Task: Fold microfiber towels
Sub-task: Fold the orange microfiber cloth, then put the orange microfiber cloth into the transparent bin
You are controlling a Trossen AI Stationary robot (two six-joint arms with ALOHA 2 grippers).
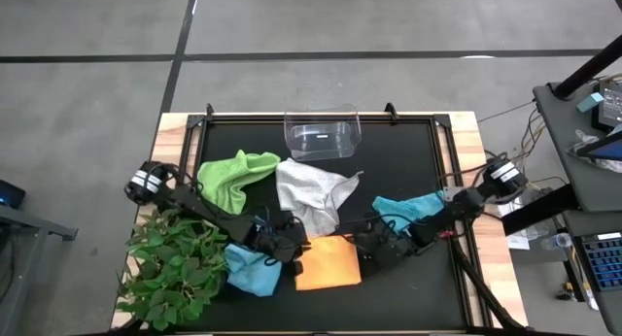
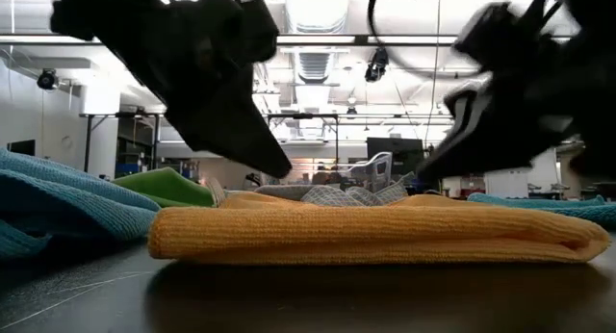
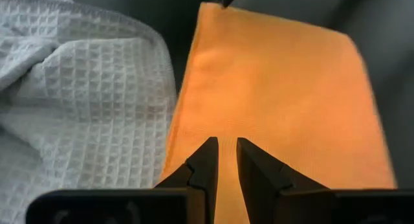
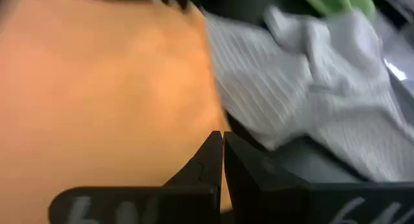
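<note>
High view, entries ordered from the near bench edge outward, each placed against the folded yellow-orange microfiber towel (image 1: 328,263).

1. Yellow-orange microfiber towel: lies flat as a neat rectangle on the black bench (image 1: 408,142). The low view shows it doubled, with rounded edges. Judged the only towel folded so far.

2. Left pincer (image 1: 285,247): at the orange towel's left edge, low over it. The left wrist view shows the fingertips (image 3: 208,160) a narrow slit apart above the orange cloth, grasping nothing visible; whether they touch the cloth cannot be told.

3. Right pincer (image 1: 374,247): at the orange towel's right edge. In the right wrist view its fingers are pressed together, clenched on nothing visible, at the cloth's border.

4. Crumpled light blue microfiber towel (image 1: 251,271): just left of the orange towel, unfolded.

5. Rumpled teal microfiber towel (image 1: 408,210): right of and beyond the orange towel, partly under the right arm, unfolded.

6. Bunched pale grey-white waffle-weave towel (image 1: 309,195): just beyond the orange towel, unfolded.

7. Heaped lime green microfiber towel (image 1: 235,176): beyond and left, unfolded.

8. Clear plastic bin (image 1: 323,134): farthest beyond, at the bench's back edge.

Progress, as judged: one of five folded, four remaining.
</note>
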